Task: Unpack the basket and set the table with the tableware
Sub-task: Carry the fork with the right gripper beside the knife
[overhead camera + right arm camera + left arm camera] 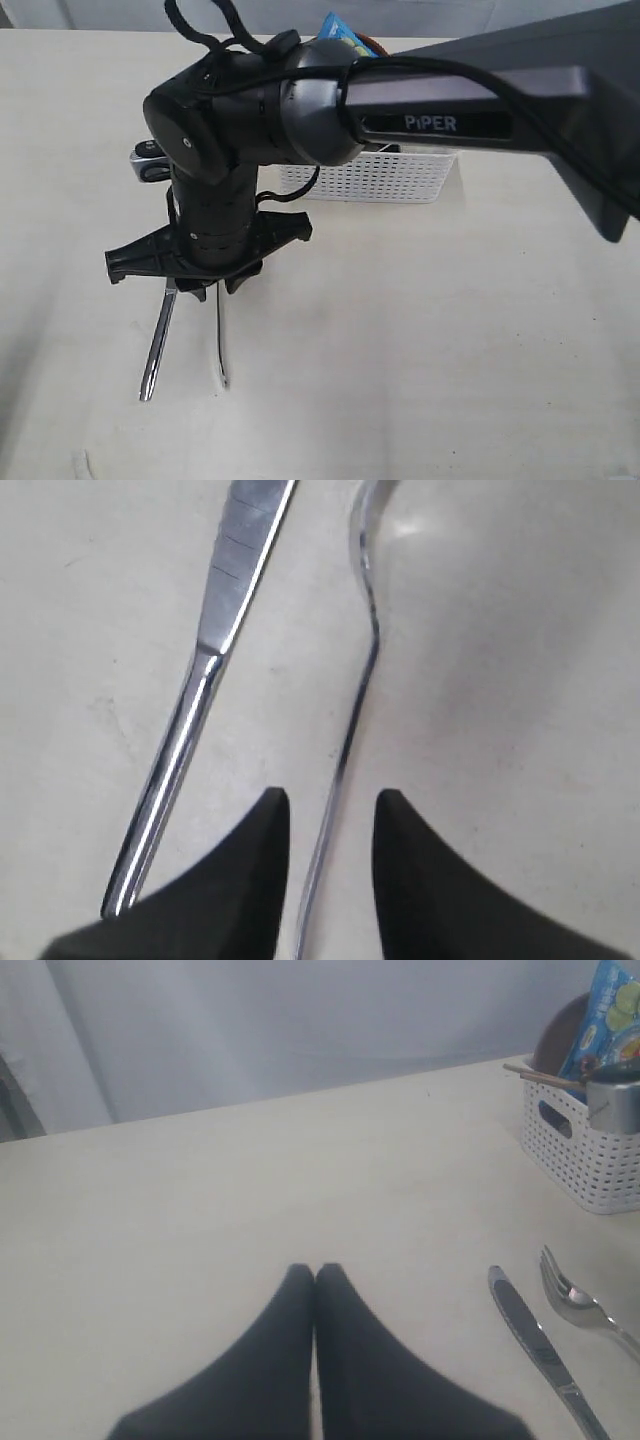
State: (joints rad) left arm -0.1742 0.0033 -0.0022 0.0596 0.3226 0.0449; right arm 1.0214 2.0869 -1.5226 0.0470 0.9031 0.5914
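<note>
Exterior view: the right claw (207, 282) hangs over the pale table (450, 350), just above a steel knife (157, 350) and a thin fork (221, 345) that lie side by side. The white lattice basket (385, 180) stands behind them.

Left wrist view: the left claw (315, 1278) is pressed together and holds nothing. A shiny cup (615, 1105) and a blue bag (610, 1020) sit in the basket.

Right wrist view: the right claw's jaws are narrowly parted. The fork's handle runs between them with a gap on each side.

Knife (535, 1345) and fork (585, 1305) lie side by side on the table (250, 1180), the basket (585, 1160) well apart from them.
</note>
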